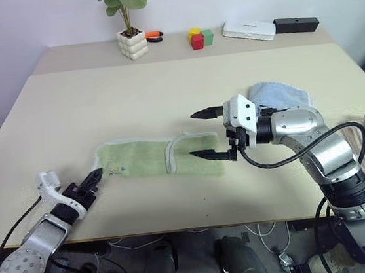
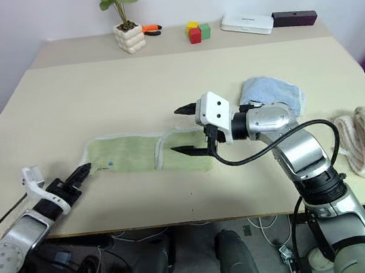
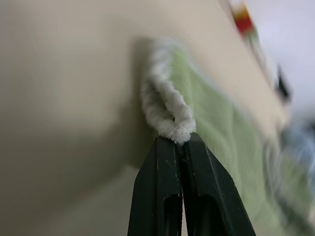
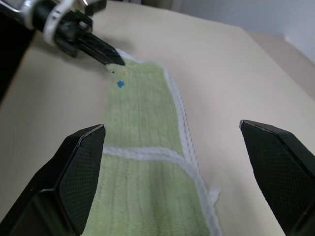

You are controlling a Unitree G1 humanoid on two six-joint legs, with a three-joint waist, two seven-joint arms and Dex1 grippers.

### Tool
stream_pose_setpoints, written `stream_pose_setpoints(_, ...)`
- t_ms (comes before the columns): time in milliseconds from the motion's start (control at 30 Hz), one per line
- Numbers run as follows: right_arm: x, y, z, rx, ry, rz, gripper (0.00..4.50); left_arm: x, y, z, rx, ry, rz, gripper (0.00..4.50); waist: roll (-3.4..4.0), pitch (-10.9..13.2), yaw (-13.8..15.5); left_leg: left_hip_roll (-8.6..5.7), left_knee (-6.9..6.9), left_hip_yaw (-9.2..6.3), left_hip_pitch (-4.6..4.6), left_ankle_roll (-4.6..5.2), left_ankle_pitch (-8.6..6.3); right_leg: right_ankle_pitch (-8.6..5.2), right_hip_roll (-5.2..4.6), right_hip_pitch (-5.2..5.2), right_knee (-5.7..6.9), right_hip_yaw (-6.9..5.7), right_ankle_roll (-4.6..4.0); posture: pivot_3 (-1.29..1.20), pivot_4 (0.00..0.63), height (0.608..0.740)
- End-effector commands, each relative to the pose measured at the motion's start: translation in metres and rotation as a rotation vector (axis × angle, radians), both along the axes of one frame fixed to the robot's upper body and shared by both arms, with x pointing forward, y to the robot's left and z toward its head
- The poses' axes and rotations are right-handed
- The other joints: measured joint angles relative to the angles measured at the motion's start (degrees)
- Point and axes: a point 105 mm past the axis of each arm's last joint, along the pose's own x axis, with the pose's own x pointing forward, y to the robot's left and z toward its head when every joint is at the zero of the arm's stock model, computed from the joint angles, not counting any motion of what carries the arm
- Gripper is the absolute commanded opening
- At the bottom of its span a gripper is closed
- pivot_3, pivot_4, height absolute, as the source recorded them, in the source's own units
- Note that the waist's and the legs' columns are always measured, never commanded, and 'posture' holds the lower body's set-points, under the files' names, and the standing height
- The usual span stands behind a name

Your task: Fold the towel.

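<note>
My left gripper is pinched tight on the near corner of the towel. The towel lies flat and long, running away from that gripper toward my right gripper, which hangs wide open over the far end. I think I should carry my corner that way. The blue towel sits just past the right gripper.

Both arms wear silver-grey metal shells with black joint rings. A black cable loops over the right forearm. Each white wrist block carries 2 tapered black fingers.
</note>
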Motion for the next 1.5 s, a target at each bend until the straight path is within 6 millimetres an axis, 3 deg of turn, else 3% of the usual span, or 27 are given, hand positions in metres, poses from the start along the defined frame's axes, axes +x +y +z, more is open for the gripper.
stream_pose_setpoints(33, 0.001, 0.001, 0.014, 0.015, -0.064, 0.007, 4.50, 0.006, -0.025, 0.028, 0.114, -0.165, -0.127, 0.04, -0.01, 0.00, -0.01, 0.00, 0.00, 0.00, -0.09, -0.01, 0.01, 0.00, -0.01, -0.06, 0.00, -0.01, 0.00, 0.00, 0.150, 0.740)
stream_pose_setpoints(133, 0.003, 0.001, 0.015, 0.016, -0.066, 0.001, 4.50, 0.012, -0.040, 0.039, 0.154, -0.233, -0.189, 0.04, 0.00, 0.00, -0.13, 0.00, 0.00, 0.00, -0.25, -0.01, 0.02, 0.01, -0.01, -0.20, 0.00, -0.01, 0.02, 0.00, 0.150, 0.740)
stream_pose_setpoints(333, 0.011, -0.007, 0.019, 0.012, -0.084, -0.044, 4.50, 0.025, -0.106, 0.079, 0.292, -0.401, -0.409, 0.04, -0.07, 0.05, -0.12, -0.01, 0.03, -0.09, -0.31, -0.07, 0.08, 0.05, 0.05, -0.23, 0.07, -0.10, 0.10, 0.00, 0.150, 0.740)
stream_pose_setpoints(433, 0.015, -0.014, 0.019, 0.001, -0.091, -0.072, 4.50, 0.022, -0.132, 0.098, 0.308, -0.468, -0.476, 0.04, -0.09, 0.06, -0.25, -0.02, 0.05, -0.10, -0.32, -0.07, 0.08, 0.16, 0.06, -0.22, 0.07, -0.10, 0.31, 0.00, 0.150, 0.740)
stream_pose_setpoints(600, 0.026, -0.042, 0.025, -0.050, -0.108, -0.141, 4.50, 0.007, -0.168, 0.105, 0.275, -0.465, -0.656, 0.04, -0.09, 0.08, -0.31, -0.01, 0.06, -0.11, -0.32, -0.07, 0.09, 0.30, 0.11, -0.22, 0.10, -0.10, 0.59, 0.00, 0.150, 0.740)
stream_pose_setpoints(800, 0.020, -0.072, 0.030, -0.019, 0.038, -0.160, 4.50, 0.012, -0.176, 0.098, 0.333, -0.433, -0.745, 0.04, -0.10, 0.09, -0.34, 0.01, 0.19, -0.17, -0.33, -0.06, 0.08, 0.30, 0.21, -0.16, 0.15, -0.10, 0.59, 0.00, 0.150, 0.740)
stream_pose_setpoints(1000, 0.006, -0.087, 0.025, -0.048, 0.111, -0.133, 4.50, 0.008, -0.192, 0.096, 0.310, -0.439, -0.846, 0.04, -0.11, 0.10, -0.25, 0.02, 0.26, -0.21, -0.37, -0.05, 0.08, 0.30, 0.26, -0.15, 0.15, -0.10, 0.59, 0.00, 0.150, 0.740)
stream_pose_setpoints(1233, -0.001, -0.087, 0.025, -0.042, 0.103, -0.151, 4.50, 0.010, -0.206, 0.088, 0.289, -0.430, -0.907, 0.04, -0.09, 0.12, -0.21, 0.02, 0.59, -0.24, -0.50, -0.02, 0.06, 0.32, 0.29, -0.14, 0.20, -0.10, 0.63, 0.00, 0.150, 0.740)
stream_pose_setpoints(1367, -0.004, -0.098, 0.024, -0.060, 0.104, -0.200, 4.50, 0.019, -0.211, 0.069, 0.351, -0.384, -0.908, 0.04, -0.09, 0.12, -0.13, 0.02, 0.61, -0.25, -0.49, -0.02, 0.06, 0.33, 0.31, -0.13, 0.22, -0.10, 0.64, 0.00, 0.150, 0.740)
stream_pose_setpoints(1500, -0.008, -0.101, 0.024, -0.069, 0.100, -0.210, 4.50, 0.016, -0.215, 0.065, 0.361, -0.423, -0.942, 0.04, -0.10, 0.12, -0.13, 0.01, 0.66, -0.25, -0.53, -0.02, 0.06, 0.34, 0.31, -0.13, 0.21, -0.10, 0.65, 0.00, 0.150, 0.740)
